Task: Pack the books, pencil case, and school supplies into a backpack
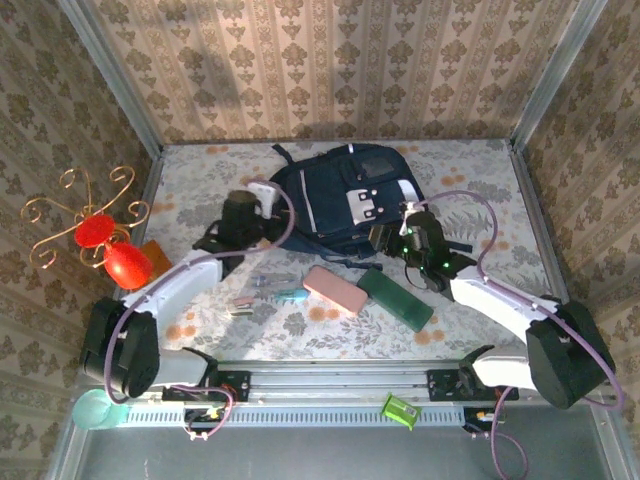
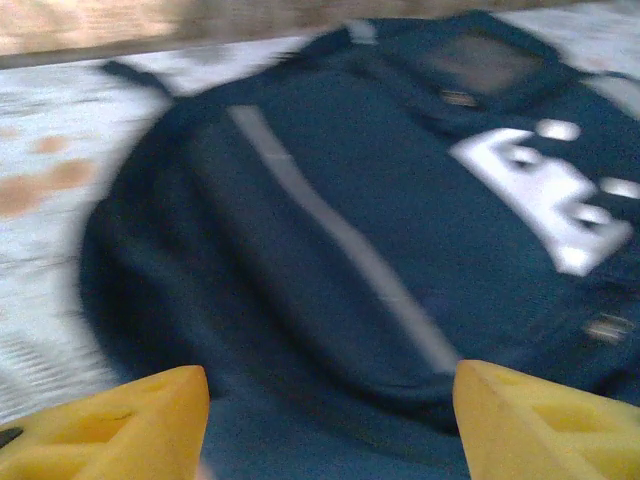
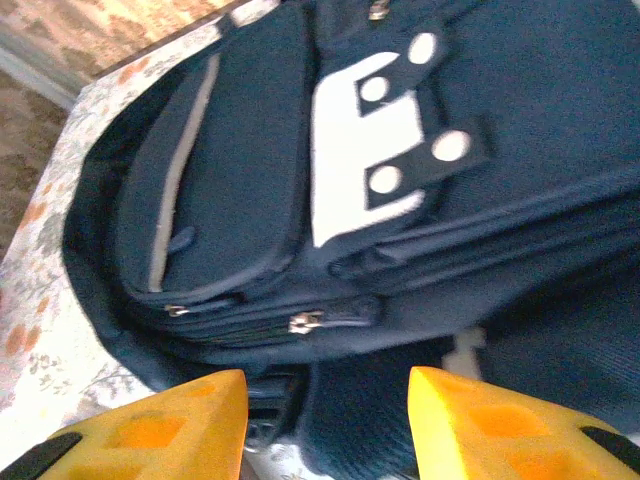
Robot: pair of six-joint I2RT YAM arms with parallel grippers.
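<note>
The left gripper [image 2: 328, 390] has its yellow fingers spread wide and empty at the backpack's [image 1: 335, 195] 9 o'clock flank. The right gripper [image 3: 325, 385] hangs likewise parted, holding nothing, near its 4 o'clock corner by the zipped front pockets; I reckon the 2 arms flank the pack to get at a zip. The pink pencil case [image 1: 333, 288] lies on the table [image 1: 480, 170] at the pack's 6 o'clock, with the teal-handled tool [image 1: 290, 294] and small sticks [image 1: 241, 303] towards 7 o'clock, unpacked and handy for either arm.
</note>
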